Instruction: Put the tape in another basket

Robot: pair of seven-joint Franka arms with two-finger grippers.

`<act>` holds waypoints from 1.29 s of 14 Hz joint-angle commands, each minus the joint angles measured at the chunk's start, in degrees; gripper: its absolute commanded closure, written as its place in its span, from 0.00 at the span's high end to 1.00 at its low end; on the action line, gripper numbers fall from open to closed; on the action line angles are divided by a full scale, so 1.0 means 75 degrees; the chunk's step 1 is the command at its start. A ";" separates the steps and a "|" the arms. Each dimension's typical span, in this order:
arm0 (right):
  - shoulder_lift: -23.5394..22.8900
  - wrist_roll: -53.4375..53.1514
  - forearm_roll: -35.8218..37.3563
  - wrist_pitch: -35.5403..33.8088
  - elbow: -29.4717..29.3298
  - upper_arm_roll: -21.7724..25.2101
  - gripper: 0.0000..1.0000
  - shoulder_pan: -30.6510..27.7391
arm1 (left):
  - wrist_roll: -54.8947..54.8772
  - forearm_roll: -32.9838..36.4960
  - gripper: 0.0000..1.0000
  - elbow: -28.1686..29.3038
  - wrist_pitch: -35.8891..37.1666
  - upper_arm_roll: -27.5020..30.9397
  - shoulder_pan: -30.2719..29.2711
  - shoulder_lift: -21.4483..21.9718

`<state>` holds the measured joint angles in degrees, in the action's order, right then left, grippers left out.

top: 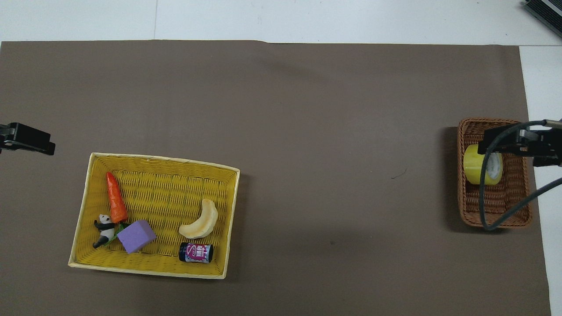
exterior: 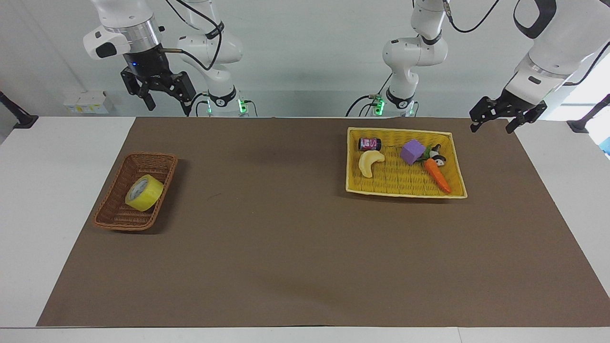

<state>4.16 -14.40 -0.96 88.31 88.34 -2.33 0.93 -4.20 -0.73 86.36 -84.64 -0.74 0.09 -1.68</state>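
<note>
The tape (exterior: 144,192) lies tilted on its side in the brown basket (exterior: 136,190), at the left of the facing view and the right edge of the overhead view (top: 482,164). It rests against the basket's wall on the side toward the table's middle, core facing up and outward.

The right gripper (exterior: 158,90) hangs high at the upper left of the facing view, well above the table's edge by the robots and clear of the basket; its jaws stand open and hold nothing. In the overhead view its dark body (top: 522,142) overlaps the tape's top, but that is only height, not contact.

The left gripper (exterior: 507,116) waits at the upper right of the facing view, over the mat's corner, jaws apart and empty.

The yellow tray (exterior: 457,157) sits at the right of the facing view, holding a banana toy (exterior: 369,162), a small can (exterior: 370,143), a purple block (exterior: 412,151), a panda figure (exterior: 437,157) and a carrot (exterior: 437,175).

The tape sits in the brown basket with no gripper near it, so either the placing is done or the pick has not begun. If it is to be picked, the right gripper must come straight down over the roll and close across its width.
</note>
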 commanded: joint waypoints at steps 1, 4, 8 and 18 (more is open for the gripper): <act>0.0148 0.0279 -0.0036 0.0097 0.0175 -0.0006 1.00 -0.0135 | -0.0026 0.0132 1.00 -0.0089 0.0141 -0.0042 -0.0036 -0.0022; 0.0195 0.0523 0.0256 -0.0043 0.0175 -0.0006 1.00 -0.0077 | -0.0026 0.0132 1.00 -0.0089 0.0152 -0.0042 -0.0036 -0.0022; -0.0028 0.1486 0.0316 -0.1264 -0.0341 0.0017 1.00 -0.0182 | -0.0026 0.0132 1.00 -0.0089 0.0152 -0.0042 -0.0036 -0.0022; 0.0172 0.1029 0.0116 -0.0771 0.0058 -0.0006 1.00 -0.0253 | -0.0026 0.0132 1.00 -0.0089 0.0152 -0.0042 -0.0036 -0.0022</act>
<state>4.23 -6.03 0.70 81.29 87.19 -2.03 -0.12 -4.20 -0.73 86.36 -84.63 -0.74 0.09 -1.68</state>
